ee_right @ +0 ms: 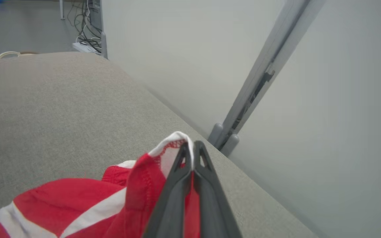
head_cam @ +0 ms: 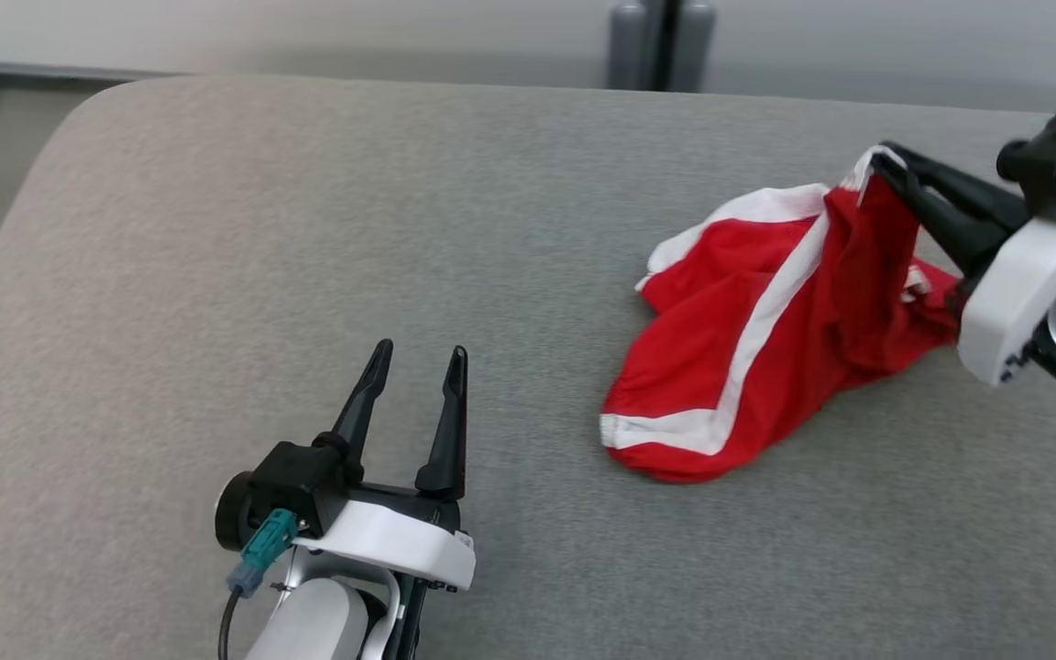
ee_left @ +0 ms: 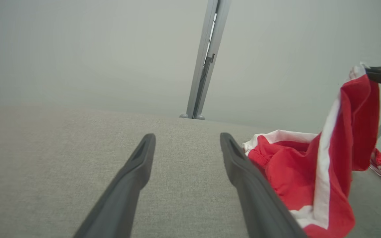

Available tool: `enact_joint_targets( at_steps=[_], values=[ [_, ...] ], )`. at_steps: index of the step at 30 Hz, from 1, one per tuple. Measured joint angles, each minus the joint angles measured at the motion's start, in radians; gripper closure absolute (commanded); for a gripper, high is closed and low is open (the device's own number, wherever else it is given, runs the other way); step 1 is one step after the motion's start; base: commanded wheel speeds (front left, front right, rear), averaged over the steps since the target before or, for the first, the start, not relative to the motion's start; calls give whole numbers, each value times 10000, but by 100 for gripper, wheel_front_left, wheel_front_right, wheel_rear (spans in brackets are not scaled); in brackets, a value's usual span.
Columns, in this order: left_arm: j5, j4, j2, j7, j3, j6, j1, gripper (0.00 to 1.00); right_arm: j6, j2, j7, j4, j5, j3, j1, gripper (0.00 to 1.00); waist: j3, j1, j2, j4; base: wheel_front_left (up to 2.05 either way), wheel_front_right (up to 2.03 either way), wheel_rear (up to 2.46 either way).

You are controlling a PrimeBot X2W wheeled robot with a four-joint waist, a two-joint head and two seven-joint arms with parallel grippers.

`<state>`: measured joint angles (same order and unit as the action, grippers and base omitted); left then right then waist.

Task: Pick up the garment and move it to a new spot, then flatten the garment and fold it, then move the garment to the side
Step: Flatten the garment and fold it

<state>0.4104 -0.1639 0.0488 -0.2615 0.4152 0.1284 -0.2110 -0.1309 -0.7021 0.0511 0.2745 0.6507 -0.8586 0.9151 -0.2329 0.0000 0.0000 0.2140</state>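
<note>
A red garment [head_cam: 757, 348] with white stripes lies crumpled on the right half of the grey table [head_cam: 308, 229]. My right gripper [head_cam: 885, 160] is shut on its white-edged upper corner and holds that corner lifted above the table; the rest hangs down and rests on the surface. In the right wrist view the two fingers meet on the white hem [ee_right: 177, 138] of the garment [ee_right: 78, 205]. My left gripper [head_cam: 418, 357] stands open at the lower left, apart from the cloth, with nothing between its fingers. The left wrist view shows the garment [ee_left: 309, 172] to the right of its fingers [ee_left: 243, 172].
A grey metal post [head_cam: 661, 44] rises behind the far edge of the table. The table's rounded far-left corner [head_cam: 97, 101] borders the floor. Cables [ee_right: 86, 19] lie on the floor beyond the table in the right wrist view.
</note>
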Motion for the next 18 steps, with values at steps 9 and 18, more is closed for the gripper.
enact_joint_targets(
  at_steps=[9,18],
  values=[
    [-408,-180,-8,0,-606,-221,-6,0,0,-1072,-107,-1768,454,685,-3141,100,320,0,0,-1538,0,0,0],
    [-531,-322,-2,0,-763,-324,69,0,0,-1858,-100,-2150,-430,180,-5059,100,630,0,0,-2155,0,0,0]
  ],
)
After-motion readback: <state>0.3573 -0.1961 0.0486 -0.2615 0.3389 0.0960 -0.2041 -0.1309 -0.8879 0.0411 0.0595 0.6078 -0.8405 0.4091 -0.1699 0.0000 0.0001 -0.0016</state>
